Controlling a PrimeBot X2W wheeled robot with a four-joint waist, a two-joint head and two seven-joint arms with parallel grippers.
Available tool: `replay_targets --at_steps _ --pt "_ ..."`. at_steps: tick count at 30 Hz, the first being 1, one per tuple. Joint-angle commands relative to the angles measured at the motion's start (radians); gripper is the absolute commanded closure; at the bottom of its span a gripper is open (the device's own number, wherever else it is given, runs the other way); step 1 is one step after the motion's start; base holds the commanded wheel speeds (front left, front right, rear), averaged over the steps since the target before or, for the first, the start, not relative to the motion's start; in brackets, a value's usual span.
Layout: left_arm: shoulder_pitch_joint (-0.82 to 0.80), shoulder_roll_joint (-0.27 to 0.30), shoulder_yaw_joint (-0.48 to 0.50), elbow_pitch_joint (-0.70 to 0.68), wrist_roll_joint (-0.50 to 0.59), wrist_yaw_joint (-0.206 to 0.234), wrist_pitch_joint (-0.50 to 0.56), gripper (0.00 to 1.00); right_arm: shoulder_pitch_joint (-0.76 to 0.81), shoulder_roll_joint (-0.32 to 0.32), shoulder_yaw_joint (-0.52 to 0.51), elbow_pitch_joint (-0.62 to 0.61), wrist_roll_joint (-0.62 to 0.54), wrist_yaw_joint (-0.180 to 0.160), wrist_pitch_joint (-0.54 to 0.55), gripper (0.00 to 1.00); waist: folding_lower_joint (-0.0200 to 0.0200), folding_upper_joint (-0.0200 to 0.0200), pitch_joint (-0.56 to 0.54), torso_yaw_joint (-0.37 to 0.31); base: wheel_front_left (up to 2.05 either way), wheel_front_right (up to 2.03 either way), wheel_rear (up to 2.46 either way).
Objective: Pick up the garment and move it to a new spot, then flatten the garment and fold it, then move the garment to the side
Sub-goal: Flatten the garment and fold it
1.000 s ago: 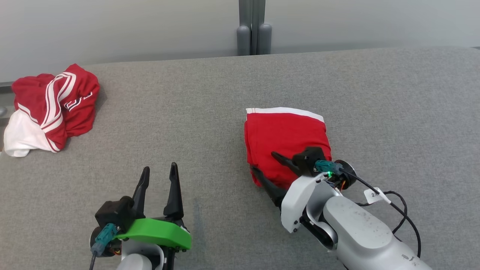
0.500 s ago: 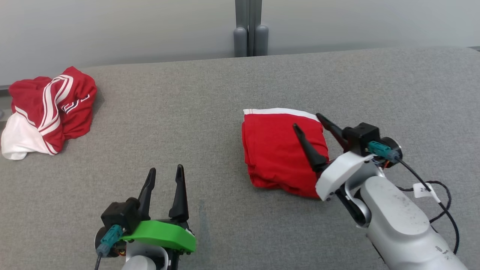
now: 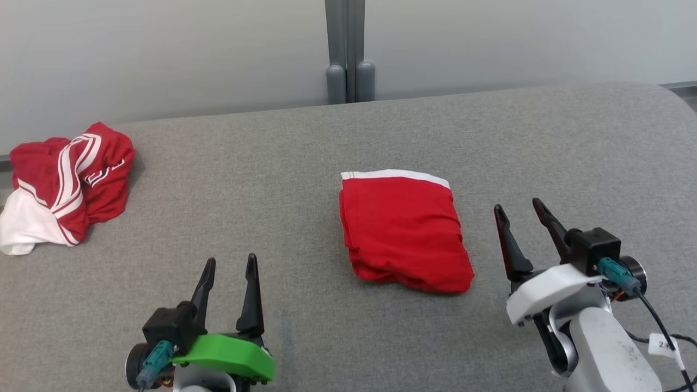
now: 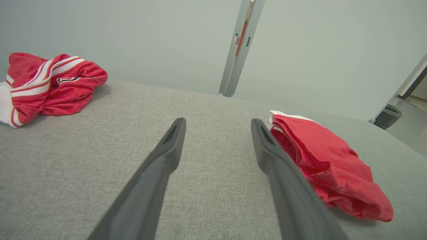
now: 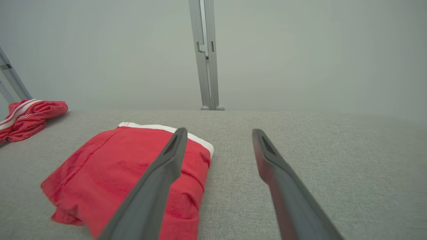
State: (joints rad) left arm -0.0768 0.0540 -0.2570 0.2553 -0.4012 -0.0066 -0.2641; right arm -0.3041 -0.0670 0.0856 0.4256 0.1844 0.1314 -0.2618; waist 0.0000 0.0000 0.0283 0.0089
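Observation:
A red garment with a white band along its far edge lies folded into a rectangle on the grey table, near the middle. It also appears at the right of the left wrist view and at the lower left of the right wrist view. My right gripper stands open just right of the garment, apart from it, holding nothing. My left gripper is open at the lower left, well clear of the garment and empty.
A crumpled red and white garment lies at the table's far left edge, also seen in the left wrist view. A grey post stands behind the table's far edge against a pale wall.
My right gripper has lifted off the folded garment and drawn back to its right. The head camera has shifted a little. The left gripper stays as it was.

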Motion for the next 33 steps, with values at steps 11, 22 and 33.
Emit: replay_targets --at_steps 11,22,33 --pt "0.107 -0.003 0.065 -0.028 0.014 -0.009 0.000 0.00 0.183 0.015 -0.065 -0.123 -0.011 -0.001 -0.004 0.00 0.0000 0.0000 -0.036 -0.016 0.00 0.00 0.00" --pt "0.130 -0.003 0.071 -0.034 0.001 -0.001 0.000 0.00 0.216 0.015 -0.069 -0.131 0.012 -0.001 -0.004 0.00 0.0000 0.0000 -0.047 -0.008 0.00 0.00 0.00" --pt "0.126 -0.003 0.068 -0.035 0.001 0.006 0.000 0.00 0.208 0.015 -0.069 -0.121 0.003 -0.001 -0.004 0.00 0.0000 0.0000 -0.046 -0.007 0.00 0.00 0.00"
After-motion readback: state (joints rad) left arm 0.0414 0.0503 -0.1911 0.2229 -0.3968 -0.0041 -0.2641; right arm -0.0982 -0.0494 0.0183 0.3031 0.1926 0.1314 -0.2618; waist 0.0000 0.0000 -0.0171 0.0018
